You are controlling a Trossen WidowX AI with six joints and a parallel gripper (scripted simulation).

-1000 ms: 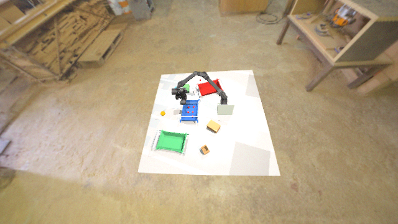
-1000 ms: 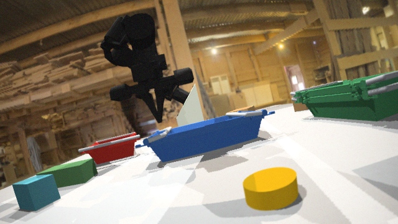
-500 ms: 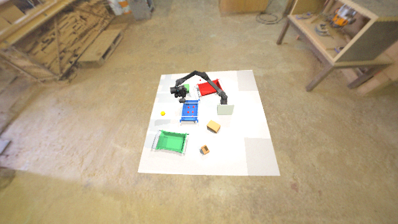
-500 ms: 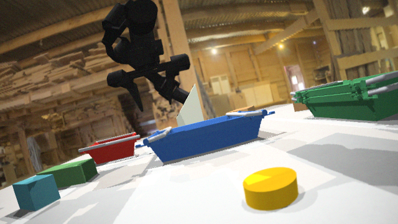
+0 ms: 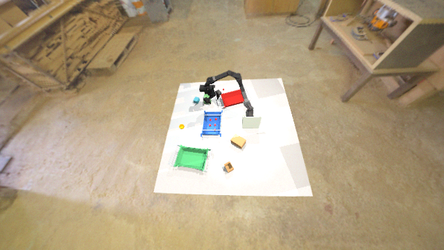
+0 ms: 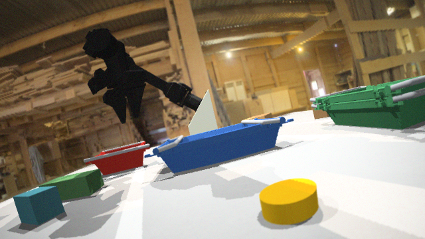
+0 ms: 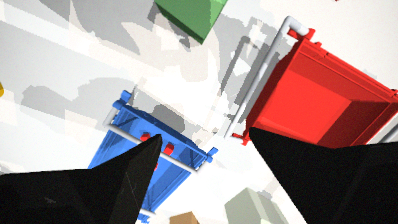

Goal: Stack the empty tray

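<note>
The blue tray (image 5: 207,122) (image 6: 219,146) (image 7: 175,187) stands on the table with several small red blocks (image 5: 210,120) (image 7: 169,149) inside. Both its wire bars lie inward across its top, one bar (image 5: 212,114) (image 6: 172,145) (image 7: 130,134) near the red tray's end, the other bar (image 5: 211,130) (image 6: 260,121) near the green tray's end. The red tray (image 5: 232,98) (image 6: 119,162) (image 7: 300,110) is empty, with a bar (image 7: 257,82) outside its end. The green tray (image 5: 191,158) (image 6: 368,116) is also empty. My gripper (image 6: 129,120) (image 7: 206,134) is open and empty, in the air above the table near the red and blue trays.
A green block (image 6: 76,184) (image 7: 195,15) and a teal block (image 5: 196,100) (image 6: 40,206) lie near the arm. A yellow disc (image 5: 182,126) (image 6: 288,202) lies beside the blue tray. A pale panel (image 5: 251,122) (image 6: 205,116) stands by the arm's base, near a tan block (image 5: 238,141) and an orange-brown piece (image 5: 229,167).
</note>
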